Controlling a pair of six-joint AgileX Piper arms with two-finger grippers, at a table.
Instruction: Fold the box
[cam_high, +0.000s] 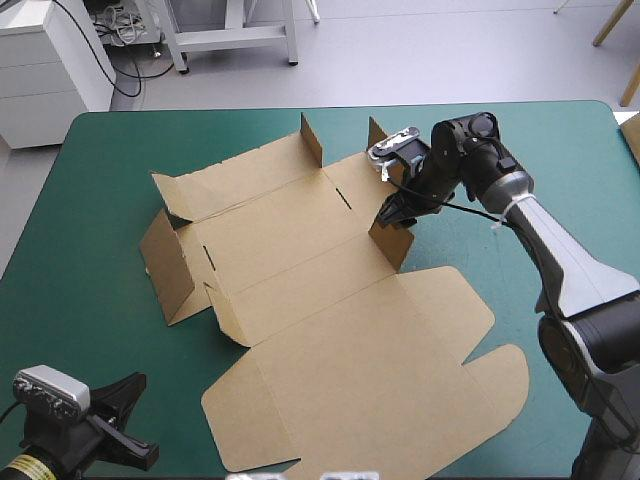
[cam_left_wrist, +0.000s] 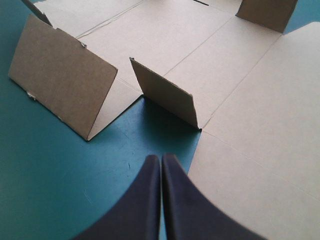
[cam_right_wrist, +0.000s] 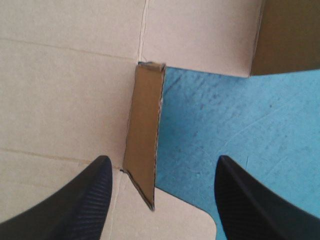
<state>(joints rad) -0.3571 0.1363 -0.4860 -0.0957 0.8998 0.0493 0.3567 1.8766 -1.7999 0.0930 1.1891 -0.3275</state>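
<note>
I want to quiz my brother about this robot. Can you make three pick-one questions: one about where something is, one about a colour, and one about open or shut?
1. Where is the left gripper?
A. On the floor
B. Over bare table cover, beside the box
C. Inside a drawer

2. What colour is the table cover?
A. Red
B. Yellow
C. Teal-green

3. How are the right gripper's fingers?
A. Open, with a standing flap between them
B. Shut in one point
C. Wrapped in white cloth

Answers:
1 B: its own view shows the cover under the fingertips and the brown board just ahead.
2 C: teal-green shows all round the box.
3 A: the two black fingers stand wide apart, with the flap upright between them.
</note>
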